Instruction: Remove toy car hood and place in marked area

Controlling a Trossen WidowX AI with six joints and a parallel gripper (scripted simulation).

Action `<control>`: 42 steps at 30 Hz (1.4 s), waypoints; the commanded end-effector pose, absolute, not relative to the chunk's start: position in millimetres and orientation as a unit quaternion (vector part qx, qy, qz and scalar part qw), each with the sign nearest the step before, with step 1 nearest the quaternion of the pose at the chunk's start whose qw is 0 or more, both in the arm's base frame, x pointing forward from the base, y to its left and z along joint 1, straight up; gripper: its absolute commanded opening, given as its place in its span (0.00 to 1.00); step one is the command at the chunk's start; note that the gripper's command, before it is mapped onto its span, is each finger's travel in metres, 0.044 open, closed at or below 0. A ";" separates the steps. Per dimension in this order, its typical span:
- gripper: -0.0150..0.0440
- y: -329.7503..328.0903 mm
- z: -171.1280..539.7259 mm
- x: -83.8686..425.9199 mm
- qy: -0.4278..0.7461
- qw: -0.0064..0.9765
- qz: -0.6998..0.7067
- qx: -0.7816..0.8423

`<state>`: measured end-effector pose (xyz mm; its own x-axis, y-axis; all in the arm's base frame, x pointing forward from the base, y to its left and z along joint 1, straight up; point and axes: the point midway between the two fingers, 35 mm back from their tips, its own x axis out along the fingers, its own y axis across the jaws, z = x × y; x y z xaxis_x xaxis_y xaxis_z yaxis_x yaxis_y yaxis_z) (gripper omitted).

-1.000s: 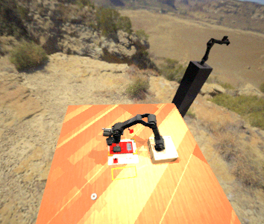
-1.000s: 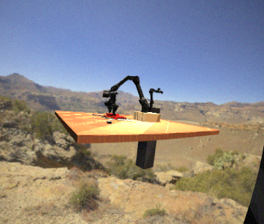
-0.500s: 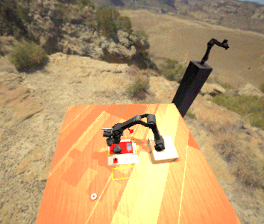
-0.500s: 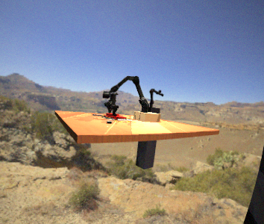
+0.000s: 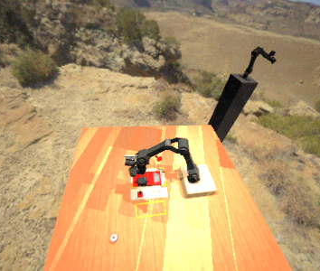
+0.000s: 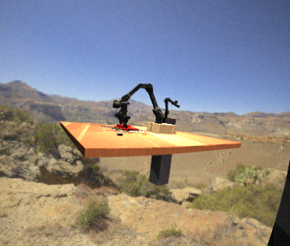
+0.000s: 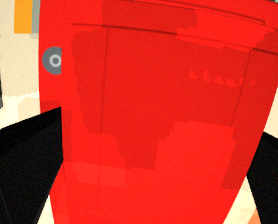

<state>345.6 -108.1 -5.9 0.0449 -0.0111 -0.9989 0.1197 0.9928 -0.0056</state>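
The red toy car [image 5: 151, 178] [image 6: 129, 129] sits on a white plate [image 5: 153, 193] in the middle of the table. Its red hood [image 7: 160, 90] fills the wrist view and lies flat on the car. My gripper [image 5: 138, 175] [image 6: 122, 121] [image 7: 160, 128] is down over the hood, with one black finger against its left edge and the other against its right edge. The marked area [image 5: 136, 211] is a yellow solid-line rectangle on the table just in front of the white plate.
The arm's wooden base block [image 5: 202, 186] [image 6: 161, 128] stands to the right of the car. A small white ring [image 5: 111, 238] lies near the table's front left. A grey round part shows beside the hood. A black pillar [image 5: 232, 106] stands behind the table.
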 end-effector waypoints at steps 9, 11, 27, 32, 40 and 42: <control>0.45 -108.3 -4.0 345.5 0.690 0.721 -0.046 0.039; 0.36 -108.3 -2.7 345.6 0.690 0.721 -0.046 0.039; 0.25 -108.3 7.8 345.4 0.690 0.722 -0.046 0.039; 0.25 -108.2 11.1 345.3 0.690 0.722 -0.045 0.039; 0.25 -108.2 16.4 345.1 0.690 0.722 -0.045 0.039; 0.25 -108.1 17.7 345.0 0.690 0.722 -0.045 0.039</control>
<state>344.3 -107.7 15.0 0.0431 -0.0105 -0.9990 0.1197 0.9928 -0.0053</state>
